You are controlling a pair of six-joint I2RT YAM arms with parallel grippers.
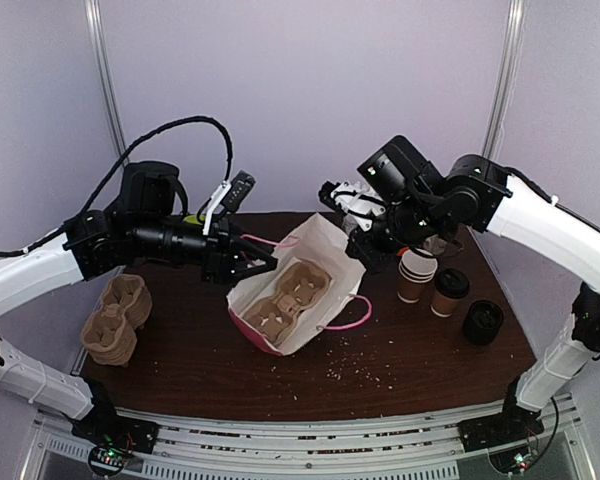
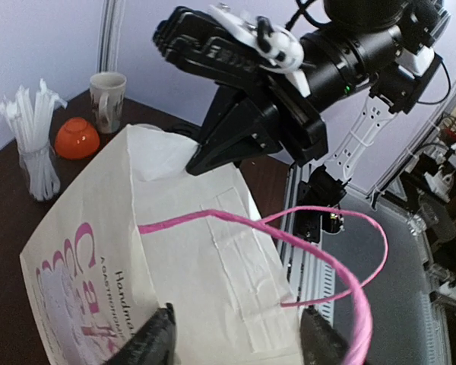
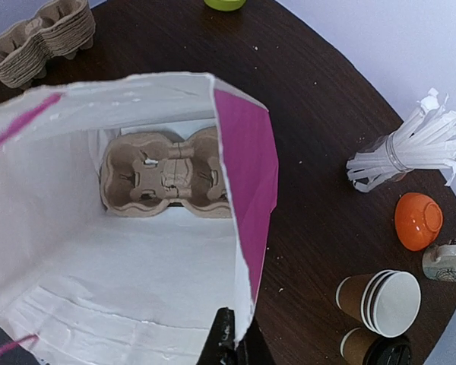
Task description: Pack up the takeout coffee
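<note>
The lidded takeout coffee [image 1: 450, 292] stands on the right of the table [image 1: 410, 370], outside the bag and just beside a stack of unlidded cups [image 1: 417, 272]. No cup is packed yet. At the centre the paper bag [image 1: 320, 238] gapes open with a pulp carrier [image 1: 290, 295] seated inside, its wells empty. The right gripper [image 3: 232, 338] pinches the bag's far-right rim, apparently holding the mouth open. The left gripper [image 2: 235, 334] has its fingers spread either side of the bag's left wall, clamping nothing. What seems left is lifting the coffee into the carrier.
</note>
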